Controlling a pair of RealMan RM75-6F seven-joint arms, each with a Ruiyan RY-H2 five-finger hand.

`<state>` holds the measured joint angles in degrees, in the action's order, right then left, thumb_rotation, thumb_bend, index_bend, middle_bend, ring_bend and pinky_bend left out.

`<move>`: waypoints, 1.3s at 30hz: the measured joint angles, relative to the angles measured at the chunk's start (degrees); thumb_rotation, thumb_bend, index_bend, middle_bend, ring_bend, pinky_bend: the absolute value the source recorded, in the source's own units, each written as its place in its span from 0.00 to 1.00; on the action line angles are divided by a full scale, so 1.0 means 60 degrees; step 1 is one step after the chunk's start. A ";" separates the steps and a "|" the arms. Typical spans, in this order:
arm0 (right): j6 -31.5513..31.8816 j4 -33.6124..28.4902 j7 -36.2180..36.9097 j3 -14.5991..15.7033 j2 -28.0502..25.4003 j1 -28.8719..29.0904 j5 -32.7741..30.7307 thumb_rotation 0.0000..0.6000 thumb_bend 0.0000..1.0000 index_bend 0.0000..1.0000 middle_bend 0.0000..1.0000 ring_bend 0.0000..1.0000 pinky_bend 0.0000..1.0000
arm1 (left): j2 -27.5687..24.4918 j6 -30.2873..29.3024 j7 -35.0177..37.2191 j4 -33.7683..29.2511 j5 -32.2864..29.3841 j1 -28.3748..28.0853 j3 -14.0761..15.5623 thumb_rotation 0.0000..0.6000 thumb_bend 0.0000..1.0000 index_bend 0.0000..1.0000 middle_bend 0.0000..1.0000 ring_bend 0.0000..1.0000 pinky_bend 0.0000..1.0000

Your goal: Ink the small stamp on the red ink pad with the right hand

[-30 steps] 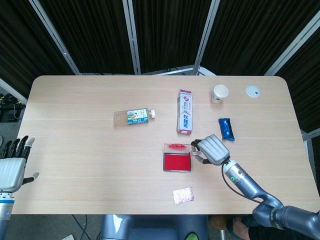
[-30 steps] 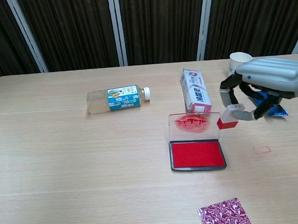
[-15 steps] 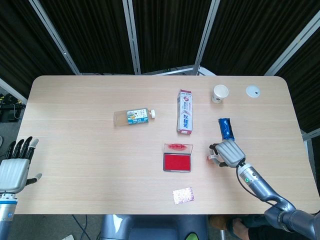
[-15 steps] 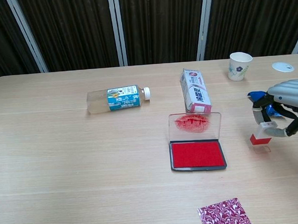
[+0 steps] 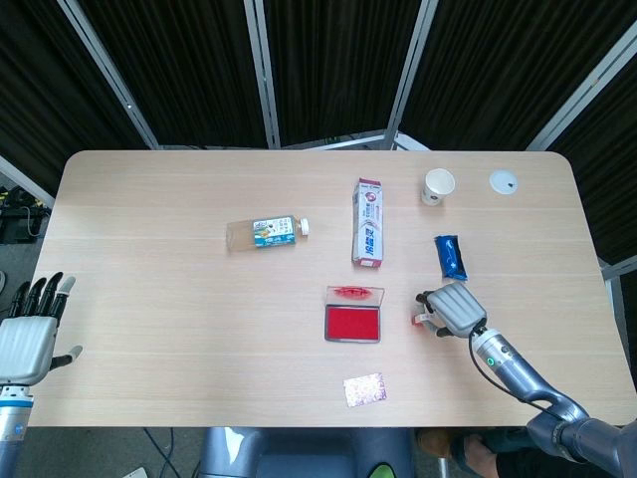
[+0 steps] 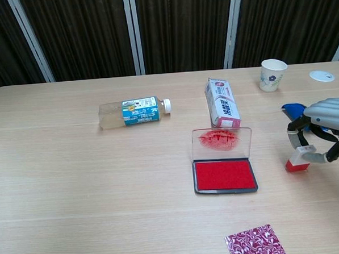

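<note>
A pale wooden worktop (image 6: 76,183) stands in front of dark pleated curtains (image 6: 181,29).

Nearest the front edge lies a patterned red card (image 6: 255,242). Just behind it the red ink pad (image 6: 225,175) sits open, its clear lid (image 6: 222,143) upright and smeared red. Level with it towards the right edge, the right hand (image 6: 327,124) pinches the small stamp (image 6: 298,159) between thumb and a fingertip, the red base resting on or just above the bare wood, apart from the pad. The left hand (image 5: 28,334) hangs off the front-left corner, released, fingers spread.

To ink well, I judge the stamp must be carried left over the pad's red field, its face kept flat, and pressed straight down with a light, even load, staying in front of the raised lid.

Further back lie a bottle (image 6: 134,112) on its side, a toothpaste box (image 6: 222,103) and a blue packet (image 5: 451,256); by the far edge stand a paper cup (image 6: 272,74) and a white lid (image 6: 321,76).

1.0 s ago the stamp was held in the air beside the pad's right edge; it now sits lower and well right of it.
</note>
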<state>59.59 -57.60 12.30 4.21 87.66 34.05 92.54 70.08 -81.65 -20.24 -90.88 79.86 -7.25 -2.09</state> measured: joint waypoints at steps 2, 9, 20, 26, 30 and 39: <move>-0.0026 0.0002 -0.0017 0.0013 -0.0010 0.0002 0.0009 1.00 0.36 0.49 0.52 0.78 1.00 | 0.0003 -0.0005 0.0013 0.0005 0.0031 -0.0005 0.0003 1.00 0.00 0.00 0.00 0.00 0.00; -0.0044 -0.0076 -0.0099 -0.0002 -0.0064 0.0000 0.0014 1.00 0.35 0.46 0.49 0.78 1.00 | 0.0005 0.0012 0.0049 0.0028 0.0035 -0.0013 -0.0002 1.00 0.00 0.00 0.00 0.00 0.00; 0.0009 -0.0255 -0.0216 0.0019 -0.0220 -0.0042 0.0065 1.00 0.32 0.44 0.47 0.78 1.00 | -0.0013 -0.0037 0.0058 -0.0007 0.0087 0.0016 0.0019 1.00 0.00 0.00 0.00 0.00 0.00; 0.0211 -0.0456 -0.0154 -0.0038 -0.0388 -0.0096 0.0072 1.00 0.32 0.42 0.46 0.78 1.00 | -0.0022 -0.0030 0.0053 -0.0026 0.0073 0.0019 0.0015 1.00 0.00 0.00 0.00 0.00 0.00; 0.0552 -0.0856 -0.0120 -0.0042 -0.0739 -0.0170 0.0177 1.00 0.31 0.40 0.44 0.78 1.00 | -0.0043 -0.0023 0.0077 -0.0045 0.0084 0.0025 0.0026 1.00 0.00 0.00 0.00 0.00 0.00; 0.2710 -0.2398 0.0026 -0.0095 -0.1996 -0.0994 0.0427 1.00 0.00 0.17 0.23 0.26 0.48 | -0.0172 -0.0223 0.0360 -0.0089 0.0280 0.0081 0.0021 1.00 0.00 0.00 0.00 0.00 0.00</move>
<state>75.85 -71.98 12.45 3.65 75.68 28.08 95.10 69.05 -82.99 -18.08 -91.42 81.54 -6.76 -1.97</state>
